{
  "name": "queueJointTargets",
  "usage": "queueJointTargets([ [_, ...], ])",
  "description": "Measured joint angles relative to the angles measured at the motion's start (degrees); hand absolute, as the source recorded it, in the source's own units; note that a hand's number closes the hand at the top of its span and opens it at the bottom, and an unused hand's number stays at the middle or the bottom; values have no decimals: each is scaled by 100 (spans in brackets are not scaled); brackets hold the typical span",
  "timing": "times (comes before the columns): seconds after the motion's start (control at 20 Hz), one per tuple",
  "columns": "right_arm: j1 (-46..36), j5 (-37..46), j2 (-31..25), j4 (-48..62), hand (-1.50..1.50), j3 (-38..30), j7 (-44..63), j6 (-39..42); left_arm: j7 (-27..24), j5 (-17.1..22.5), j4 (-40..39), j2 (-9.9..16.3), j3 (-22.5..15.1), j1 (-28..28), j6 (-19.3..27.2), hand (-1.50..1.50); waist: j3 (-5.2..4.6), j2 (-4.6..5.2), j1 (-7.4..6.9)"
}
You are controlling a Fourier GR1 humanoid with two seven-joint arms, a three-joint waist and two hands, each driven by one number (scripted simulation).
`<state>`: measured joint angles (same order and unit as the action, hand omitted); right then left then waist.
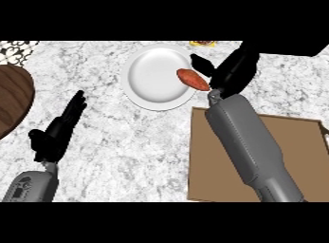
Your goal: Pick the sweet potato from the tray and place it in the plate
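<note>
The right hand (226, 71) was open beside the orange-red sweet potato (193, 79) at the round white plate's (153, 71) rim; the left hand (58, 130) rested open.

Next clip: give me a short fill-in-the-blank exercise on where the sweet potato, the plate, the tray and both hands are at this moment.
1. The orange sweet potato lies at the ____ edge of the round white plate.
2. The flat brown tray sits to the ____ of the plate, nearer the robot.
3. The black right hand is next to the sweet potato, while the black left hand rests with fingers ____.

Missing words: right; right; straight
</note>
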<state>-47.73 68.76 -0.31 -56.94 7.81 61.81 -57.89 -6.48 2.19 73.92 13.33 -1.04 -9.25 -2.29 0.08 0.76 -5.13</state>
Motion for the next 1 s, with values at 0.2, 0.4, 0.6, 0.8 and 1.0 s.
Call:
queueJointTargets([
  [0.2, 634, -45, 8, -167, -150, 539, 318, -829, -49, 34, -17, 22, 83, 143, 7, 0, -4, -45, 157],
  [0.4, 1382, 150, 15, -629, -150, 1259, 502, -1225, -140, 43, 90, 52, 160, 431, 30, 0, -7, -88, 318],
  [0.6, 2040, 408, 18, -971, -150, 1878, 620, -1529, -231, 43, 41, 95, 265, 509, 20, 0, -9, -93, 410],
  [0.8, 2621, 632, 20, -1190, -150, 2257, 816, -1734, -139, -5, 136, 24, 247, 510, 70, 0, -8, -89, 454],
  [1.0, 3210, 1073, 23, -1457, -150, 2515, 1015, -1893, -103, -11, 318, -7, 266, 673, 52, 0, -8, -88, 477],
])
